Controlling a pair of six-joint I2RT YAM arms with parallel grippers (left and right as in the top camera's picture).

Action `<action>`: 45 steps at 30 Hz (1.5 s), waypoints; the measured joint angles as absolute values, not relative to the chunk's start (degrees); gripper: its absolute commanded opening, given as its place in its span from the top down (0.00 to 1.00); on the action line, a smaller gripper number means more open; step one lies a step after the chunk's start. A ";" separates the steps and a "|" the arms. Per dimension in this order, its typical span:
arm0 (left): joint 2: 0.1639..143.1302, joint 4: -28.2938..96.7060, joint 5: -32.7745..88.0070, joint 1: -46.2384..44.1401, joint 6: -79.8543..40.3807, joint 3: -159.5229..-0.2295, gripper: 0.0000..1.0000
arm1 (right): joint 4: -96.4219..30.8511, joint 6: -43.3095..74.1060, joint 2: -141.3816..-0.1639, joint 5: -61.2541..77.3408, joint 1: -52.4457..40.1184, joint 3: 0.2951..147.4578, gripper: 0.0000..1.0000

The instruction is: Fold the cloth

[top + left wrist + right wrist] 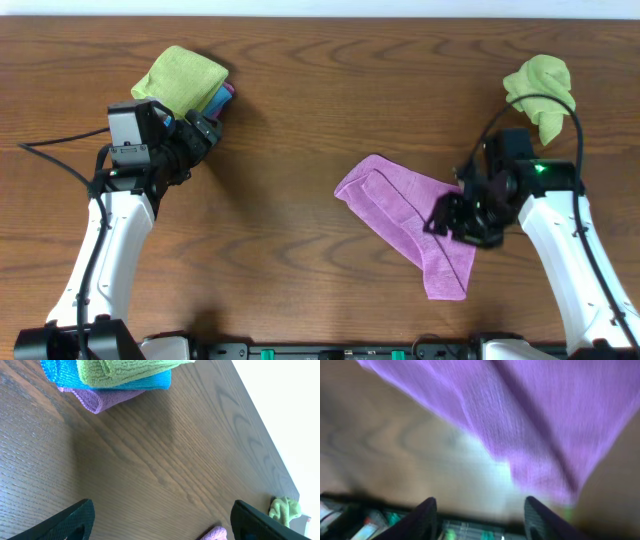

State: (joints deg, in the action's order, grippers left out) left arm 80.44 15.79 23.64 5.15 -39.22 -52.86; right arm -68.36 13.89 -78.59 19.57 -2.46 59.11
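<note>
A purple cloth (405,215) lies on the wooden table right of centre, partly folded into a long strip that runs toward the front edge. It fills the top of the blurred right wrist view (530,415). My right gripper (462,222) is open and empty, hovering at the cloth's right edge; its fingers show in the right wrist view (480,517). My left gripper (207,130) is open and empty at the back left, next to a stack of folded cloths. Its fingers (162,525) frame bare table.
A stack of folded cloths, green on blue on purple (185,80), sits at the back left and shows in the left wrist view (115,380). A crumpled green cloth (542,90) lies at the back right. The table's front edge is near the cloth's end.
</note>
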 measured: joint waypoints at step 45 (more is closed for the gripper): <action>80.44 15.62 26.61 5.15 -40.07 -52.86 0.05 | -24.67 7.79 -103.68 16.47 -18.04 59.11 0.55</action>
State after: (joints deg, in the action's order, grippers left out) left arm 80.44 15.62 26.61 5.15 -40.07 -52.86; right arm -24.67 7.79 -103.68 16.47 -18.04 59.11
